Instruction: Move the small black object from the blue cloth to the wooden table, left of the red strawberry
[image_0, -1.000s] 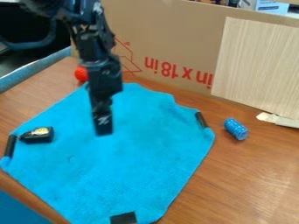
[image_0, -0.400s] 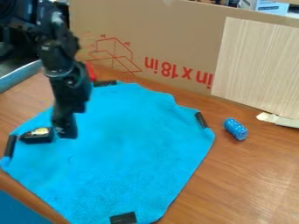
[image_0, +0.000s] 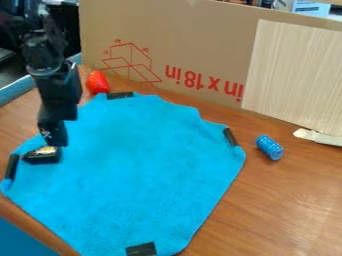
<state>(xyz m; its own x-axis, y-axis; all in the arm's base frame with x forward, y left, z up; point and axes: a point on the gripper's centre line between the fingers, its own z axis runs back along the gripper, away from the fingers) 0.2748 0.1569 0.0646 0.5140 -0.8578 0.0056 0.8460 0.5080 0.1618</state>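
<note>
**End effector (image_0: 55, 142) at 1 black bottle (image_0: 42, 155), left side of blue cloth (image_0: 143, 165)**

Count: 1 bottle, 1 cloth, 4 clear black strips on the cloth's edges, 1 red thing (image_0: 97, 82), 1 blue can (image_0: 270, 148), 1 pale panel (image_0: 294, 75), 1 torn scrap (image_0: 319, 137).

End effector hangs tip-down at the bottle's right end; it is wide open and has hold of nothing; can't tell if it touches the bottle. Bottle lies on its side on the cloth, near the left strip (image_0: 12, 166); dark boxy body, yellowish label, narrow end pointing left.

Cloth: soft, fuzzy, spread roughly flat, uneven outline. Red thing: glossy, rounded, just beyond the cloth's far strip (image_0: 120, 95). Can: small cylinder, shiny, patterned, tilted on its side right of the cloth. Scrap: off-white, ragged, at the panel's foot.

Worktop (image_0: 287, 200): brown wood grain, light sheen. Behind: upright cardboard (image_0: 200, 45), red print and line drawing; panel, fine straight grain, against it. White-and-blue box (image_0: 304, 7) past its top edge, upper right. Dark area upper left.
</note>
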